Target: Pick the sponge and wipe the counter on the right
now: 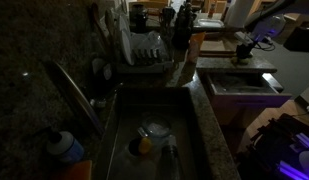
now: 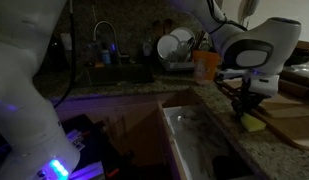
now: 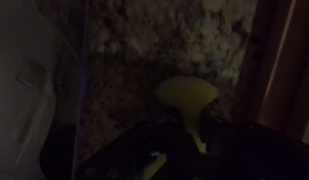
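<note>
Dimly, the speckled granite counter (image 2: 216, 100) bears a soft yellow-green sponge (image 2: 254, 124) at six o'clock, just under the black gripper (image 2: 246, 108). The fingers clamp it. A sunken sink (image 2: 189, 138) lies at eight o'clock.

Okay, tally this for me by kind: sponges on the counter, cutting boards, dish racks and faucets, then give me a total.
Sponge: 1
Cutting board: 1
Dish rack: 1
Faucet: 1
Total: 4
</note>
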Motion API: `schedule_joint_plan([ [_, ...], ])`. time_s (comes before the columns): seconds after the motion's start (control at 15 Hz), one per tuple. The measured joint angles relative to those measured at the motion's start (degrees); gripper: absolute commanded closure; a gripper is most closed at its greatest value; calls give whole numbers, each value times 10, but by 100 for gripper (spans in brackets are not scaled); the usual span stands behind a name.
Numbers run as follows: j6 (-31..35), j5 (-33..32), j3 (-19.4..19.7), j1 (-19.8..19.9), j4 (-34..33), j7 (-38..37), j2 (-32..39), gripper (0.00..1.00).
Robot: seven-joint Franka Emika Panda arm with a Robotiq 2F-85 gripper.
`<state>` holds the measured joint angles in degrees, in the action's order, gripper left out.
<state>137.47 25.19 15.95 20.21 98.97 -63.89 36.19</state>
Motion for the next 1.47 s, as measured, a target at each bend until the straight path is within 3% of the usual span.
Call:
schedule_joint_plan([
  [0.4, -2, 2, -69, -44, 15, 50, -17, 95],
  [0.73, -8, 2, -82, -59, 17, 93, -20, 95],
  [1.0, -10, -1, -78, -65, 17, 103, -20, 95],
  [1.47, -53, -1, -24, -57, 17, 23, -20, 95],
])
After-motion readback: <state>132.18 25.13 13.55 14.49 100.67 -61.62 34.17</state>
